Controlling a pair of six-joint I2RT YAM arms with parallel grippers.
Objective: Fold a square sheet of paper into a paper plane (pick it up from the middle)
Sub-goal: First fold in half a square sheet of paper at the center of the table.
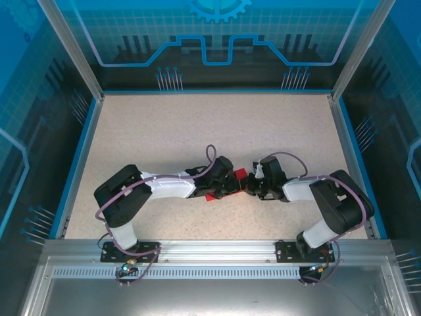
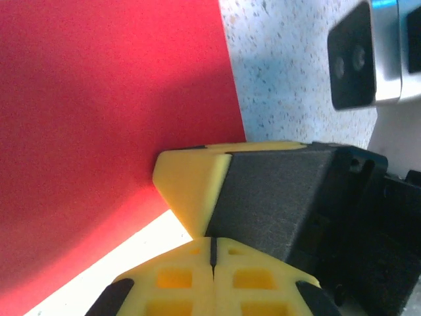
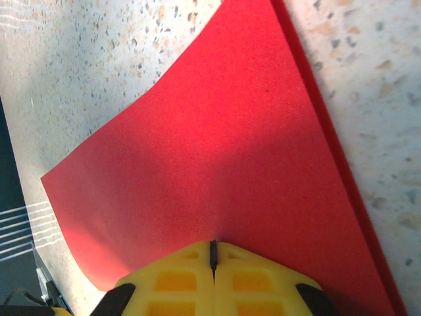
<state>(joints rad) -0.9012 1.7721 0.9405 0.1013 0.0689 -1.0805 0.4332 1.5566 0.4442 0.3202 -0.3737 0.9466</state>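
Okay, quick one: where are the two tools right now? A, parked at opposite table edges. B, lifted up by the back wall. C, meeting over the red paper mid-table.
C: the left tool and right tool sit close, tip to tip, over the red paper near the middle of the table.

Paper [image 1: 212, 196] on table [image 1: 197, 125], near centre

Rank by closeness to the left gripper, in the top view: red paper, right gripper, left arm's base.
1. red paper, under the left gripper.
2. right gripper, just to its right.
3. left arm's base, bottom left.
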